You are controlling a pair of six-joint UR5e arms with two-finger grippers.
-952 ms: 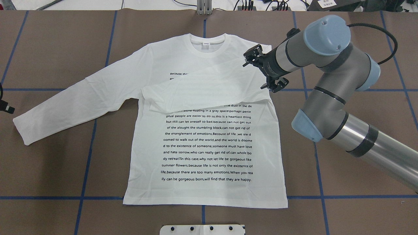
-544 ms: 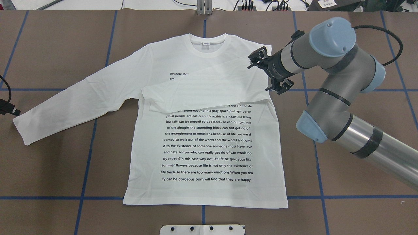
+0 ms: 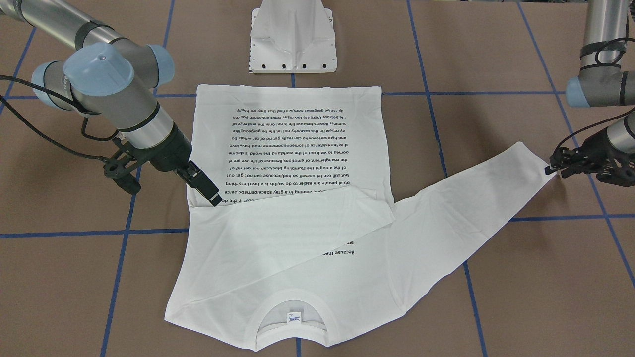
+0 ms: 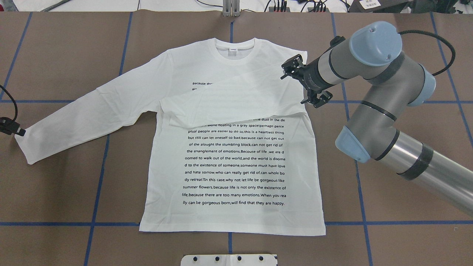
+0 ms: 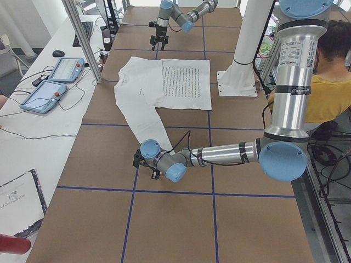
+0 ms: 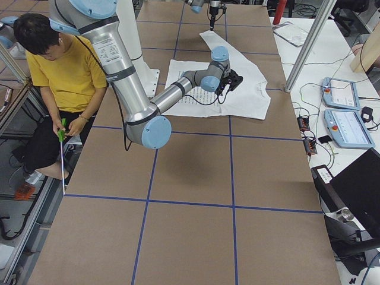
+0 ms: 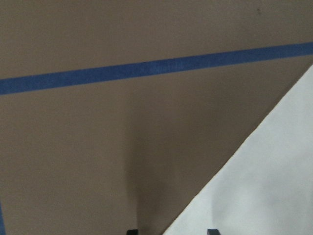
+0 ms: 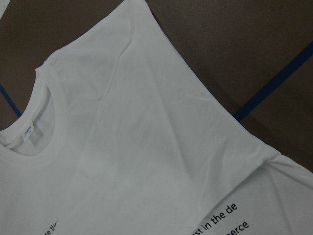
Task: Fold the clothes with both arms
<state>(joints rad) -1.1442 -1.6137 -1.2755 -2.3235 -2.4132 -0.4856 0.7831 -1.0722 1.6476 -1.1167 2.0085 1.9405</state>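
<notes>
Lettering [image 4: 234, 162] ending "will find that they are happy." fills the white long-sleeved cotton T-shirt [image 4: 166, 74], with the black right gripper [image 4: 301, 83] and far-left left gripper [image 3: 551, 168] both spread apart.

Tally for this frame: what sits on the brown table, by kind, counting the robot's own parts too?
Shirt: 1
Arms: 2, the left arm and the right arm
Pedestal: 1
Total: 4
</notes>
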